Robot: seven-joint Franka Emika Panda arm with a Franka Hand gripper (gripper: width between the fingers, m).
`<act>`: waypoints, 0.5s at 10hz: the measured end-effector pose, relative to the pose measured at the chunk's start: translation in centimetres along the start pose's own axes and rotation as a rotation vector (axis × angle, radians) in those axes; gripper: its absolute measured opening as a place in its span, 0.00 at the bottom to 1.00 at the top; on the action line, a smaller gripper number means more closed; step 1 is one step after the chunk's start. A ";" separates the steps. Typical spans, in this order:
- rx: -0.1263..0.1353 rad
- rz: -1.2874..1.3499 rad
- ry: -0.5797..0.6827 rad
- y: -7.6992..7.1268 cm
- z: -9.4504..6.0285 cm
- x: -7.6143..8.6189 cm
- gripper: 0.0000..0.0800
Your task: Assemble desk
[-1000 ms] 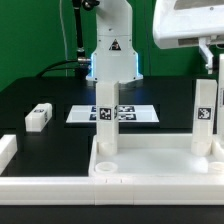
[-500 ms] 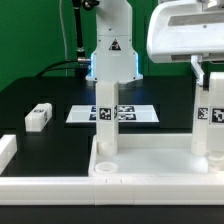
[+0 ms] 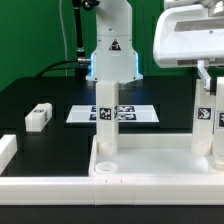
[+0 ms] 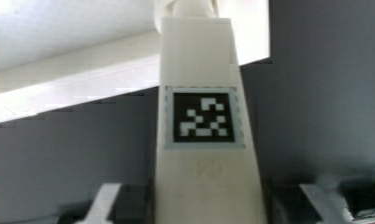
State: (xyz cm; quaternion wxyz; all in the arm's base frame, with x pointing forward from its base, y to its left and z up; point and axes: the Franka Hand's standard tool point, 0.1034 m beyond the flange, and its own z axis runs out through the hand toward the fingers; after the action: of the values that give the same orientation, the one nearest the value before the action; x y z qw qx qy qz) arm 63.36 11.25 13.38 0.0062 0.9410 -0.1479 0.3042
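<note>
We're seeing the claw (image 3: 208,76) straddling the top of the tagged leg (image 3: 205,125), which is standing upright in the desk top (image 3: 150,172) corner at the exterior view's right. Its fingers (image 4: 106,205) are flanking the leg, and they're pinching it.

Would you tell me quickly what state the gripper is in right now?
Gripper: jaws closed on the upright white plastic square block leg.
</note>
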 end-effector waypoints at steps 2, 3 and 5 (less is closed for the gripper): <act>0.004 0.026 0.039 0.1 0.2 0.3 0.36; -0.003 0.048 0.049 0.2 0.3 0.3 0.36; -0.011 0.031 0.049 0.7 0.3 0.5 0.36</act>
State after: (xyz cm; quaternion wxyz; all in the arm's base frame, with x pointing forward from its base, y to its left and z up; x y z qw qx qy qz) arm 63.72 10.46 13.31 0.0102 0.9308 -0.1639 0.3264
